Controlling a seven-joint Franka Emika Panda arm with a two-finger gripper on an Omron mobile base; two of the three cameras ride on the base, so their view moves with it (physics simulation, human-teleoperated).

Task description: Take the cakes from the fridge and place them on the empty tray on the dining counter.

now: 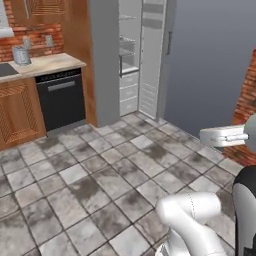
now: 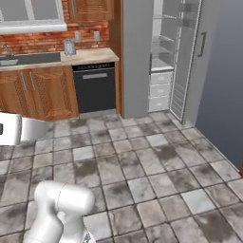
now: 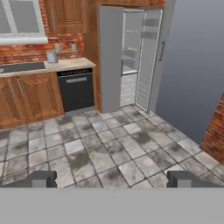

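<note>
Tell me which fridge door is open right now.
The narrower door of the fridge, swung outward beside the exposed shelves. The wide grey door to its left is shut flat, handle facing the room.

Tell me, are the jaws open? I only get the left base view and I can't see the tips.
Observer: Yes. In the hand view the gripper has its jaws wide apart with nothing between them, facing the open fridge.
Operator: What's on the wall left of the black oven?
Observer: A white-framed window, right above a dark sink set in the worktop.
</note>
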